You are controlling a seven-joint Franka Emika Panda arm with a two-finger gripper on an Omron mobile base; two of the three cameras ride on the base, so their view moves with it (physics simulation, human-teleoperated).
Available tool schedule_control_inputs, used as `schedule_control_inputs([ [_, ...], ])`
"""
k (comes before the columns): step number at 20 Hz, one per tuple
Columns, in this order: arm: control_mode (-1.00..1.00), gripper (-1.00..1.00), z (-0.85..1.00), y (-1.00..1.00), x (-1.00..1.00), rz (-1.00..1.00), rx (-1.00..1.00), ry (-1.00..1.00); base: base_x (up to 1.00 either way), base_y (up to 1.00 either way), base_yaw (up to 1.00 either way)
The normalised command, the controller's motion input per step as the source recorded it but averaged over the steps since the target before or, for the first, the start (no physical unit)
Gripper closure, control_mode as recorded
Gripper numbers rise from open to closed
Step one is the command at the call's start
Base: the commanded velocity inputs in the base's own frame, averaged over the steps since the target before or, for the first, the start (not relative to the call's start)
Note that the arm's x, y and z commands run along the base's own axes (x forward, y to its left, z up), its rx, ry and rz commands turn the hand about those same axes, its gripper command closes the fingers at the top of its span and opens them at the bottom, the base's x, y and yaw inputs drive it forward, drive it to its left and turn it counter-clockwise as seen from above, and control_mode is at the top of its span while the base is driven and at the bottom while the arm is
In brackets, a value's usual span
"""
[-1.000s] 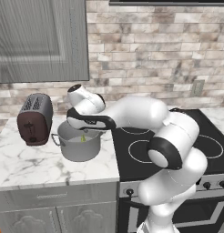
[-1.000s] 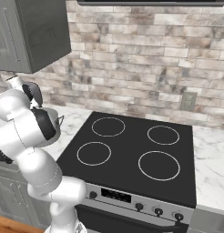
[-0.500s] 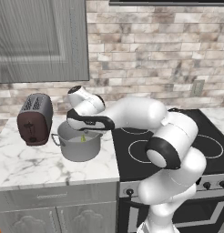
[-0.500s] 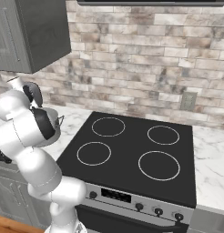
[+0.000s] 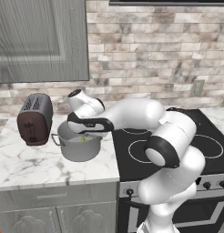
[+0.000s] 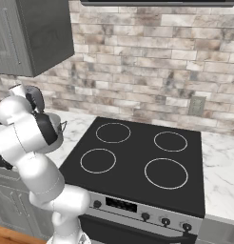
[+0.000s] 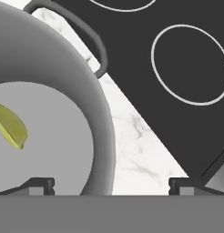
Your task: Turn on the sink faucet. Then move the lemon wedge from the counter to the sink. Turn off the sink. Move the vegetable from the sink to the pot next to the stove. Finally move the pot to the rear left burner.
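With the lemon wedge [image 7: 10,125] lying inside the pot [image 5: 80,144] on the counter [image 5: 27,164] beside the stove [image 6: 138,157], hovering with gripper [image 7: 109,184] spread wide astride the rim, likely lining up a lift toward the rear left burner [image 6: 112,132].

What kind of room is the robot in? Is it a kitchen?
Yes, it looks like a kitchen. There is a black stove with white burner rings and knobs, a dark red toaster on a marble counter, and a metal pot beside the stove.
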Motion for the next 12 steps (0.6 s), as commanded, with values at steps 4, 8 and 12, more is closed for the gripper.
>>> schedule_control_inputs([
  [4,-1.00,-1.00,-0.20,0.00,0.09,0.00,0.00,0.00,0.00,0.00,0.00],
  [8,-1.00,-1.00,-0.25,0.00,0.15,0.00,0.00,0.00,0.00,0.00,0.00],
  [12,-1.00,-1.00,-0.34,0.03,0.18,0.00,0.00,0.00,0.00,0.00,0.00],
])
